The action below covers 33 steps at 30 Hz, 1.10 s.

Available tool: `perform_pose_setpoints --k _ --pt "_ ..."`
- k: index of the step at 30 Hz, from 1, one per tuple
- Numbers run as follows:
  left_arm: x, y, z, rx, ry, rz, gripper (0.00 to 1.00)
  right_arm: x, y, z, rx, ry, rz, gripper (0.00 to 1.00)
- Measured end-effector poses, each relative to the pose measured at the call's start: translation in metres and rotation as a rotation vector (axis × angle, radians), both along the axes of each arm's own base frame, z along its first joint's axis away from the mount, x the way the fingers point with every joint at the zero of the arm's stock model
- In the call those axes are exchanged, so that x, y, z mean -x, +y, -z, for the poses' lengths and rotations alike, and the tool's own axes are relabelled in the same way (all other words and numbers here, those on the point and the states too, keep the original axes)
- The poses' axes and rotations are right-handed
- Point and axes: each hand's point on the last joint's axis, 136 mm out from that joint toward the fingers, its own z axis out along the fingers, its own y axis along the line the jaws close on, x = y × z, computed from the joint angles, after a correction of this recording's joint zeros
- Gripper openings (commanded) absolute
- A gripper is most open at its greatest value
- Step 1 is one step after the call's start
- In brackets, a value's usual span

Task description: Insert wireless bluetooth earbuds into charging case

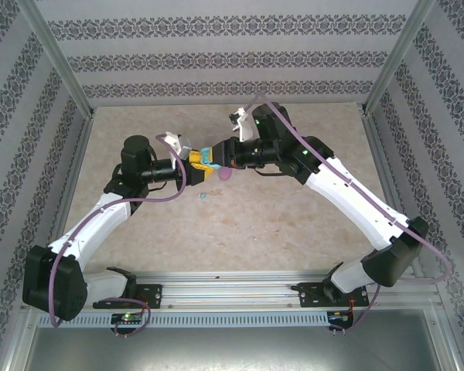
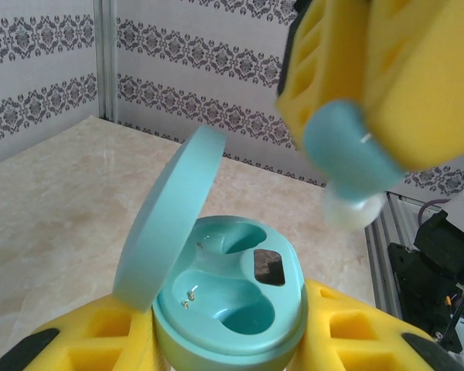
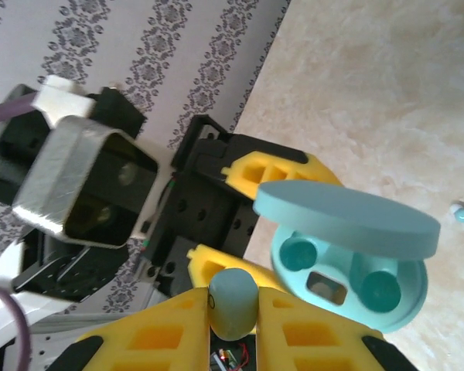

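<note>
Holding the first item, the left gripper has its yellow fingers pressed against the light blue oval plastic charging case, which it carries above the beige table. The case's round lid is hinged up and both wells look empty. Below it on the table lies a loose light blue pebble-shaped earbud. Next, the right gripper pinches a second light blue earbud between its yellow fingers, poised near the open case and apart from it. Just beyond lies a small pink-purple item, too small to tell whether it is a bud or a case. Hazards: the raised lid overhangs the wells and could be struck. A bud presented at the wrong angle would jam, twist the airborne case or slip free.
</note>
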Motion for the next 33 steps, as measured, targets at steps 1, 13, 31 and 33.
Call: perform_pose_setpoints --k 1,13,31,33 --pt "0.001 0.000 -0.001 0.000 -0.003 0.002 0.06 0.000 0.002 0.003 0.007 -0.003 -0.003 0.19" --pt "0.002 -0.003 -0.008 0.004 -0.019 0.010 0.06 -0.007 0.011 0.014 0.055 -0.033 -0.020 0.19" --pt "0.000 -0.004 -0.009 -0.017 -0.019 0.001 0.06 -0.008 0.013 0.017 0.207 -0.087 -0.057 0.31" --pt "0.000 -0.004 -0.009 -0.019 -0.019 0.000 0.06 -0.008 0.013 0.017 0.224 -0.086 -0.060 0.33"
